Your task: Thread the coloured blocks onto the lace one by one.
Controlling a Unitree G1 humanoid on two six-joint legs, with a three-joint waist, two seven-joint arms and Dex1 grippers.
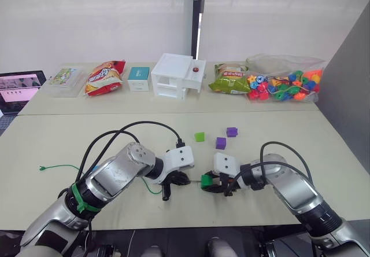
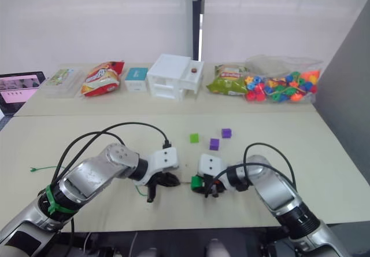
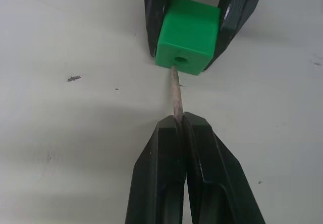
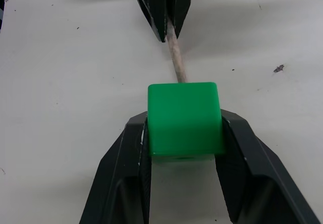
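My right gripper (image 4: 182,148) is shut on a dark green block (image 4: 184,118), low over the table's front middle. My left gripper (image 3: 180,125) is shut on the lace's stiff brownish tip (image 3: 176,95), whose end sits at the hole in the green block (image 3: 187,35). The two grippers face each other, almost touching (image 1: 196,180). The green lace (image 1: 60,166) trails left across the table. A light green block (image 1: 199,136) and two purple blocks (image 1: 221,143) (image 1: 232,132) lie just beyond the grippers.
Along the back table stand a clear bag of mixed beads (image 1: 285,83), a green snack bag (image 1: 229,79), a white box (image 1: 176,74), a teal box (image 1: 139,77), a red snack bag (image 1: 105,76) and a laptop (image 1: 20,87). Black cables (image 1: 133,131) loop over my arms.
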